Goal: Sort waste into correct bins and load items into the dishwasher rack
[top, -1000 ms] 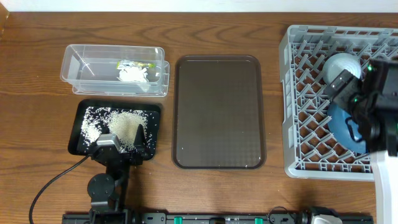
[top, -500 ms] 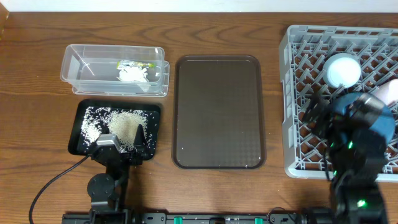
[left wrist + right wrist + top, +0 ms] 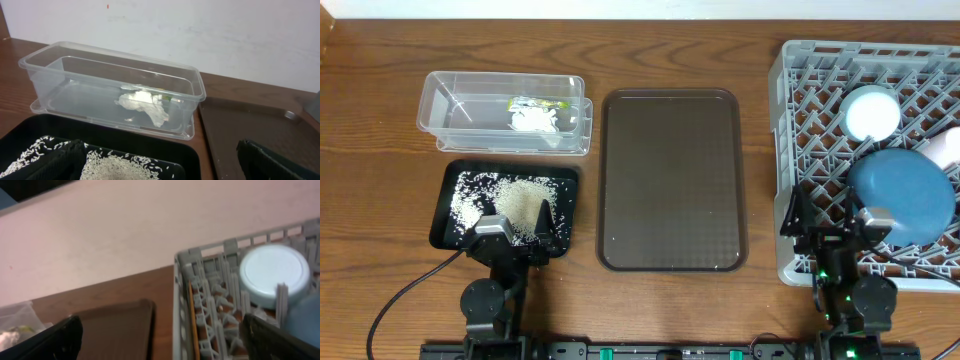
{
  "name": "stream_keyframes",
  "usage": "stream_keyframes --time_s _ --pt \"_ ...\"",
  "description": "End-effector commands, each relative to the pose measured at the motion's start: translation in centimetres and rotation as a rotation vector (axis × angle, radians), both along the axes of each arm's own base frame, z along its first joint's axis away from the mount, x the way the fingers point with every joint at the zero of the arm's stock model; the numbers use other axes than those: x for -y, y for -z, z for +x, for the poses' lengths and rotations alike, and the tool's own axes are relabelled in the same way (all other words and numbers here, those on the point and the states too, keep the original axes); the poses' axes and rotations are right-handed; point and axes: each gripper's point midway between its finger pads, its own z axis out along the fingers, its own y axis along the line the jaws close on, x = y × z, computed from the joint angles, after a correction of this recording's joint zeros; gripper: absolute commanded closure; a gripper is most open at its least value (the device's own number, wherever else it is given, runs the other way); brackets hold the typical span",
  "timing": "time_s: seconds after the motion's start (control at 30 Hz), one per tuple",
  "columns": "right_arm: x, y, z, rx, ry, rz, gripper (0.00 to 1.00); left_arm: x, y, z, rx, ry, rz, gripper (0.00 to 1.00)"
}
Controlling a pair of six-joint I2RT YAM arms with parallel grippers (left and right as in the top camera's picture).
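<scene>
At the near edge, the left end effector (image 3: 515, 222) and right end effector (image 3: 825, 215) hang wide and empty. Beyond them, rice (image 3: 525, 195) lies in the black tray (image 3: 448, 178). The wrapper (image 3: 532, 118) sits in the clear tub (image 3: 435, 100). The dishwasher rack (image 3: 782, 130) holds the dark-blue dish (image 3: 905, 195), wooden stick (image 3: 193, 325), cup (image 3: 948, 150) and light-blue bowl (image 3: 871, 110). Sorting looks finished; next likely calls only for parking the arms.

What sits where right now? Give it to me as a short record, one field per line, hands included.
clear tub: holds the crumpled wrapper
black tray: holds the loose rice
brown tray: lies between the bins and the rack
rack: holds the dark-blue dish, the light-blue bowl bottom up, the wooden stick, and the cup at the picture's right edge
left hand: open, holding nothing, over the black tray's near end
right hand: open, holding nothing, over the rack's near-left corner
</scene>
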Motion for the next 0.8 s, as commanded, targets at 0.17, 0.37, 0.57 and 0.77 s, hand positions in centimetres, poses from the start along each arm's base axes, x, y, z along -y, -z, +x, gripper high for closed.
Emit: stream_keyframes --time_s 0.17,0.37,0.57,0.77 --pt "1.0 0.4 -0.8 0.001 0.051 0.013 0.01 0.1 1.5 0.0 -0.04 0.009 0.003 0.02" --pt "1.3 2.3 -1.4 -0.071 0.073 0.009 0.01 0.1 1.5 0.0 -0.04 0.009 0.003 0.02" --pt "1.1 2.4 -1.4 -0.069 0.056 -0.099 0.01 0.1 1.5 0.0 -0.04 0.009 0.003 0.02" --pt "1.1 2.4 -1.4 -0.064 0.048 -0.279 0.01 0.1 1.5 0.0 -0.04 0.009 0.003 0.02"
